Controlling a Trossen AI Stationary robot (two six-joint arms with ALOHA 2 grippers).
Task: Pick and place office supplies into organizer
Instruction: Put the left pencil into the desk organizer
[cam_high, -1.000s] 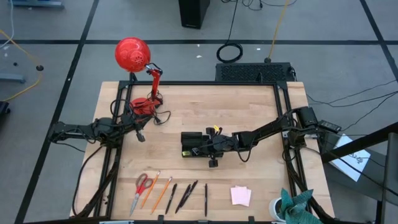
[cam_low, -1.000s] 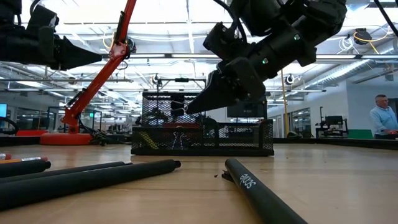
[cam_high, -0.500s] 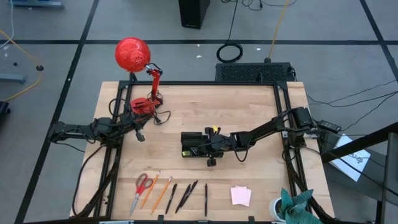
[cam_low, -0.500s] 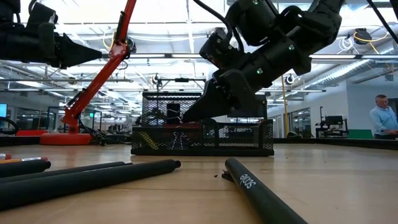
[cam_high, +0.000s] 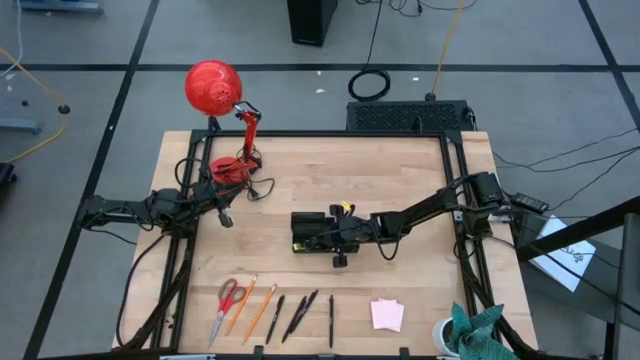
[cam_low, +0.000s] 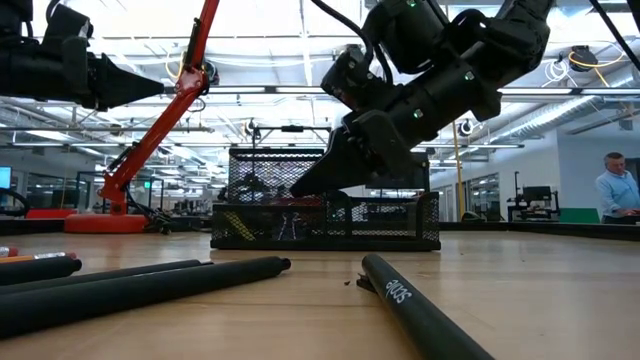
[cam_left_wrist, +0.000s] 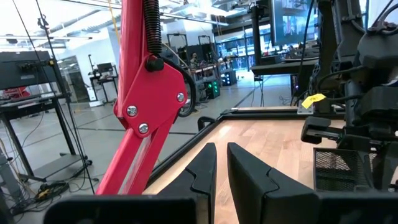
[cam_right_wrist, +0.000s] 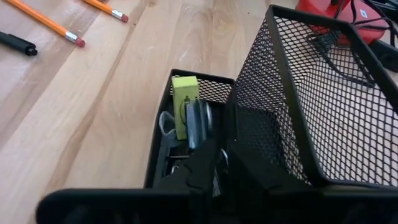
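The black mesh organizer (cam_high: 303, 240) (cam_low: 400, 225) stands at the table's middle. My right gripper (cam_right_wrist: 219, 163) (cam_low: 300, 187) reaches into it from the right, slanting down, fingers slightly open. Their tips are in the low compartment that holds a yellow-green piece (cam_right_wrist: 185, 106) and binder clips (cam_right_wrist: 199, 119). Along the near edge lie red-handled scissors (cam_high: 229, 297), orange pencils (cam_high: 255, 305), dark pens (cam_high: 300, 315) and a pink sticky-note pad (cam_high: 387, 314). My left gripper (cam_high: 228, 220) (cam_left_wrist: 221, 162) waits, slightly open, raised at the table's left by the red lamp. My right gripper's slightly open fingers (cam_right_wrist: 199, 168) point down into the organizer's low compartment (cam_right_wrist: 165, 155) among the binder clips. The fingers themselves hide their tips, so I cannot tell whether they touch or hold anything there.
A red desk lamp stands at the far left, its base (cam_high: 232, 168) on the table and its head (cam_high: 212, 88) beyond the far edge. A green cloth and a cup (cam_high: 470, 330) sit at the near right corner. A person (cam_low: 612, 190) stands far behind the table.
My right gripper has moved down and a little toward the table's left, so its slightly opened tips have sunk from above the organizer's rim into the low compartment. In the last half second it has kept nearly still.
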